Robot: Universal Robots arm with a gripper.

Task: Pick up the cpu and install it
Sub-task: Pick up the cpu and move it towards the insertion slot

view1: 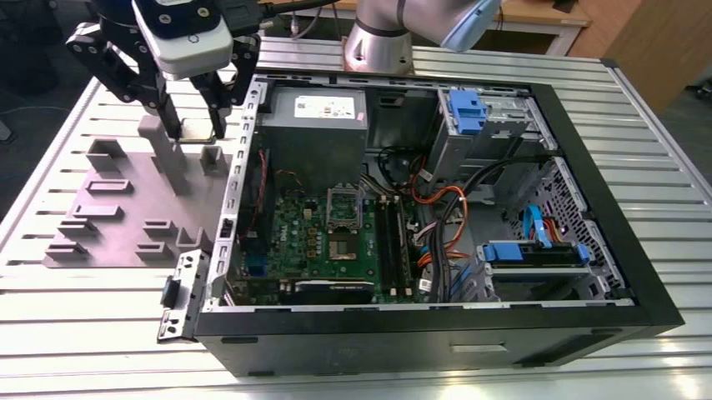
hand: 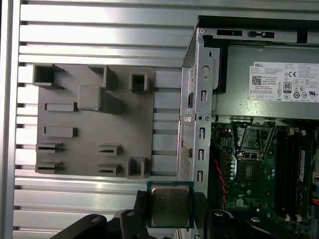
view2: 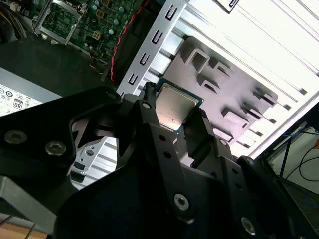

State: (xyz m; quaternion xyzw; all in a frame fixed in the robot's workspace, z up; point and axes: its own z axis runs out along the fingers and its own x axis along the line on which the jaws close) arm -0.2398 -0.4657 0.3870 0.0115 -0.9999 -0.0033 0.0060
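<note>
— What do we meet first, low in the exterior view?
— The ridged surface [view1: 100, 333], then the black wall of the open case [view1: 445, 325]. Behind that wall we see the green board [view1: 295, 233] lying flat, its socket [view1: 340, 244] near the middle.

— And at the left of the frame?
— A grey tray [view1: 122, 208] with raised blocks, on the surface just beside the case.

— Where do we find the cpu [hand: 170, 204]?
— Farther back, upper left. The pincer [view1: 193, 127] is clamped on it, a finger on each side. In both wrist views its silvery top sits between the black fingers, by the tray's corner and just outside the case wall.

— Farthest?
— The arm [view1: 378, 42], top centre, behind the case.
</note>
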